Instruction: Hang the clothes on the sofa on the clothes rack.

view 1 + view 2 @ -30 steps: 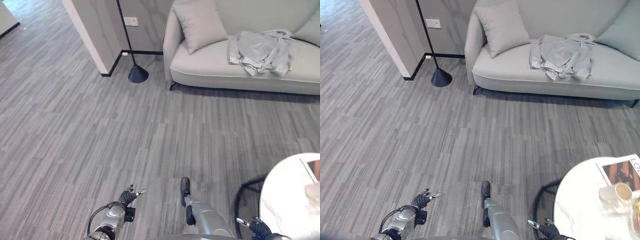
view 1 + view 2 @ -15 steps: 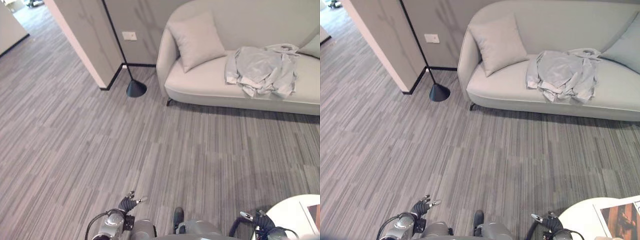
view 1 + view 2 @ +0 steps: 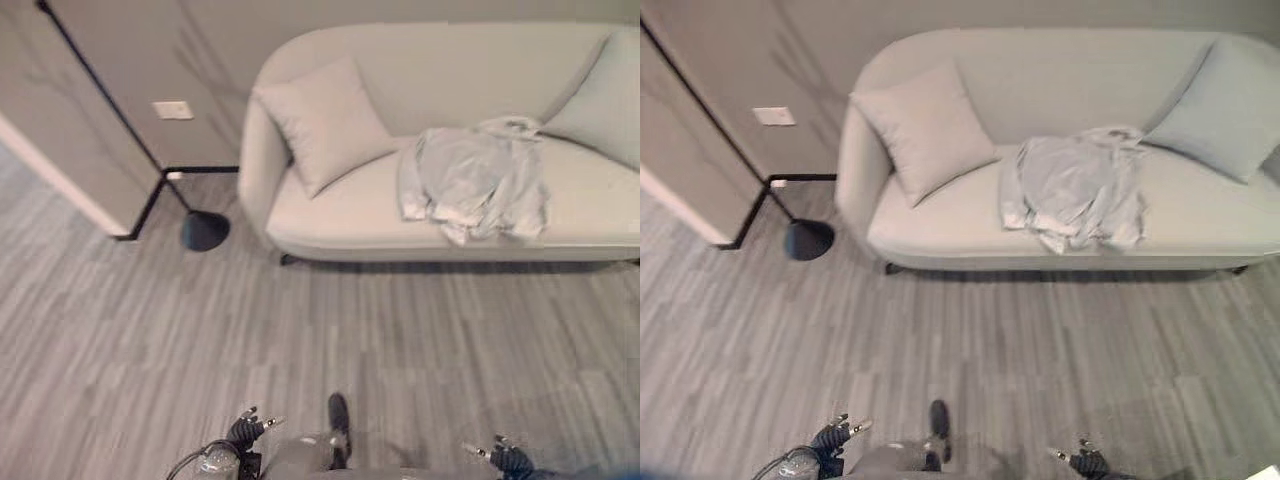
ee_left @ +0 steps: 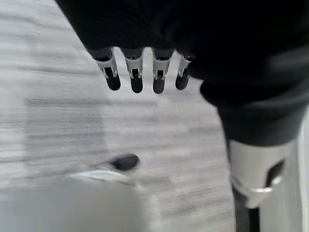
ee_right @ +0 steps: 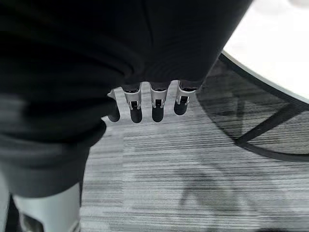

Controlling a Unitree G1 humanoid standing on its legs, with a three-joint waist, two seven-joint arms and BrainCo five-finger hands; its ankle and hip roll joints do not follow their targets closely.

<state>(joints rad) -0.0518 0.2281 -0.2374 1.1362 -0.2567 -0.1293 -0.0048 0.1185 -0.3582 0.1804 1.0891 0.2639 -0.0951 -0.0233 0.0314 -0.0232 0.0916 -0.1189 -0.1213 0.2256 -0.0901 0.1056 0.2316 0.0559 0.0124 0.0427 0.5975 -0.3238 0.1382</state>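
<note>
The shirt is seen crumpled on the seat of the sofa, between a beige cushion and a paler cushion. It is judged light, soft and limp, likely to sag and slide when lifted, so it would best be taken by the collar or shoulders at its far edge. Both hands are held well above the floor, well apart from the shirt. The left hand and the right hand are shown with fingers straight and nothing held
</note>
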